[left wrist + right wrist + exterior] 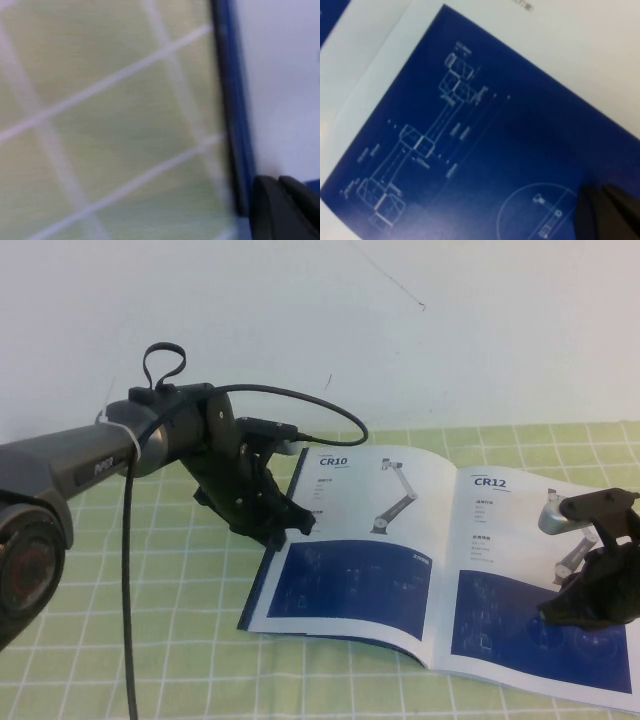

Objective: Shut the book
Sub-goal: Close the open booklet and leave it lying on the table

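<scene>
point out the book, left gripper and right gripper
book [360,580], high view, blue panel of its left page
left gripper [287,530], high view, its tip at the book's left edge
right gripper [572,615], high view, its tip over the right page

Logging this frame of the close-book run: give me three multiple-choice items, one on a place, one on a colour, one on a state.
1. Where is the left gripper?
A. at the left edge of the book
B. over the right page
C. over the middle fold

2. What colour are the lower page panels?
A. red
B. dark blue
C. yellow

3. How is the book?
A. closed
B. lying open
C. standing upright

Answers:
1 A: it is at the left page's outer edge, while the right gripper is over the right page.
2 B: both panels are dark blue.
3 B: two facing pages show.
</scene>
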